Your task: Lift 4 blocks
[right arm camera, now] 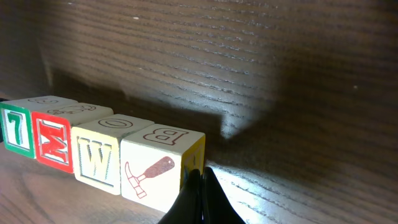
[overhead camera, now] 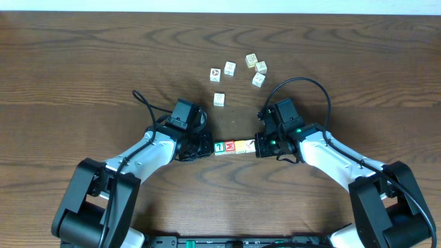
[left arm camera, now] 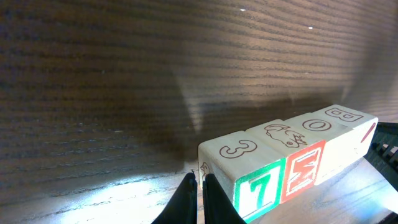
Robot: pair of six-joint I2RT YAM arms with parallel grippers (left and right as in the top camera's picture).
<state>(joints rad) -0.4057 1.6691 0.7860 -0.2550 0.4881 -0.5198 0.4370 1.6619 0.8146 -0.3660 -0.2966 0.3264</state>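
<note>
The 4 blocks form one tight row (overhead camera: 234,146) between my two grippers. From left to right they are a green cube with a 7 (overhead camera: 219,147) (left arm camera: 258,186) (right arm camera: 15,127), a red cube with an M (overhead camera: 231,146) (left arm camera: 301,168) (right arm camera: 55,143), a yellow cube with a W (overhead camera: 242,145) (right arm camera: 96,155), and a white cube with a hammer picture (right arm camera: 152,174). My left gripper (overhead camera: 210,147) (left arm camera: 200,180) is shut, its tips against the green end. My right gripper (overhead camera: 258,145) (right arm camera: 201,177) is shut, its tips against the white end. The row appears to rest on the wood, its shadow touching it.
Several loose cream cubes with small pictures lie on the wooden table beyond the grippers, one nearest (overhead camera: 218,99) and a cluster further back (overhead camera: 258,79) (overhead camera: 229,68). Both arms reach in from the front edge, cables looping above them.
</note>
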